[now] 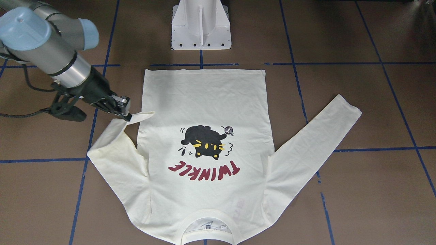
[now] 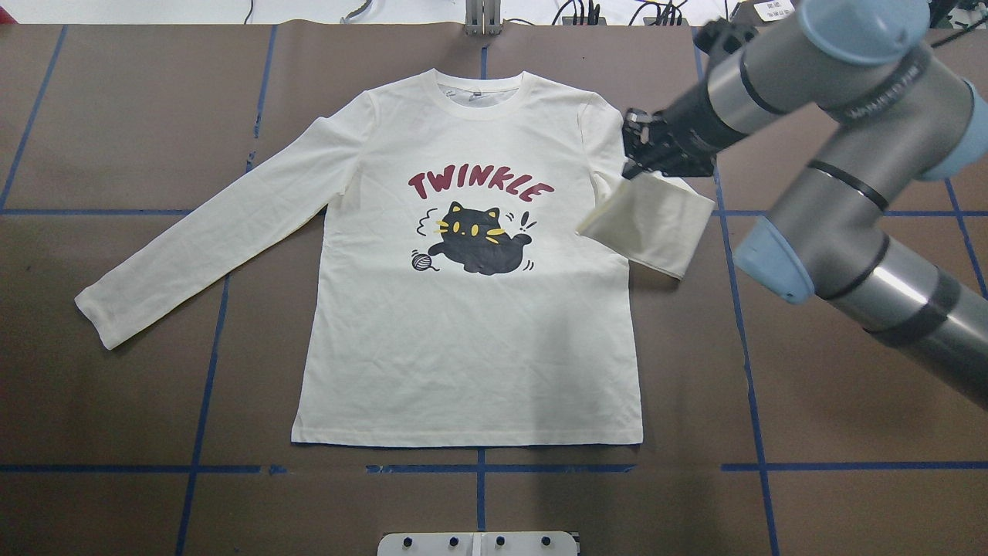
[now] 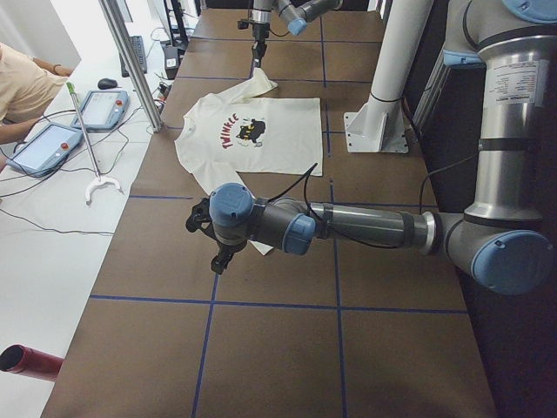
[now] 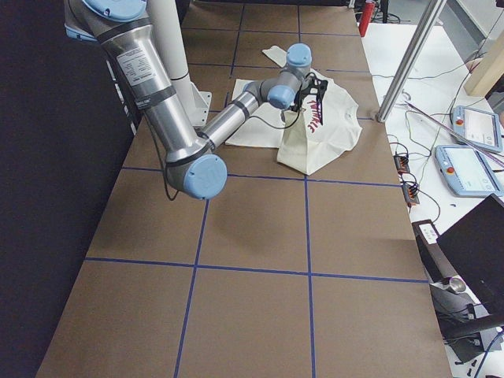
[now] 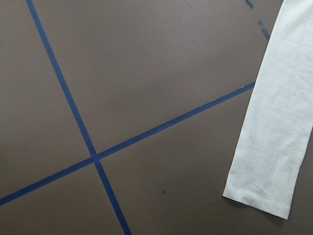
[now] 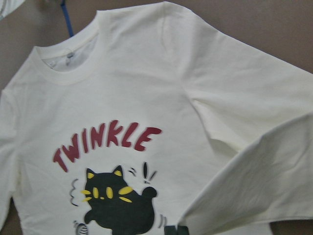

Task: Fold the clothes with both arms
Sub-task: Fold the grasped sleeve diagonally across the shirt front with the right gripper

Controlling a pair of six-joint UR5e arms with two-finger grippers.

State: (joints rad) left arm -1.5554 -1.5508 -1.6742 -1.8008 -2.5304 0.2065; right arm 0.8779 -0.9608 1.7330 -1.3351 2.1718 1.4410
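Currently the cream T-shirt (image 2: 463, 347) lies flat and print up at mid-frame of the overhead view on the brown bench (image 2: 116, 386). Its collar is toward the top edge and its hem sits just above the bottom blue tape line (image 2: 116, 468). The right pincer (image 1: 126, 116) is clamped on the cuff of the lifted sleeve (image 2: 648, 224), at the right of the overhead frame. That sleeve is up off the bench and doubled back, with its cuff end by the shirt's side edge, level with the cat print (image 2: 478, 247). The flat sleeve (image 2: 208, 232) stretches toward the overhead frame's lower left. The left pincer (image 3: 219, 259) shows only in the left side view, at mid-frame, hanging over the flat sleeve's cuff end; cannot tell if it is wide or narrow. In the left wrist view that cuff is at lower right and a tape cross at lower left. The white pedestal (image 1: 201, 27) is at top centre of the front view.
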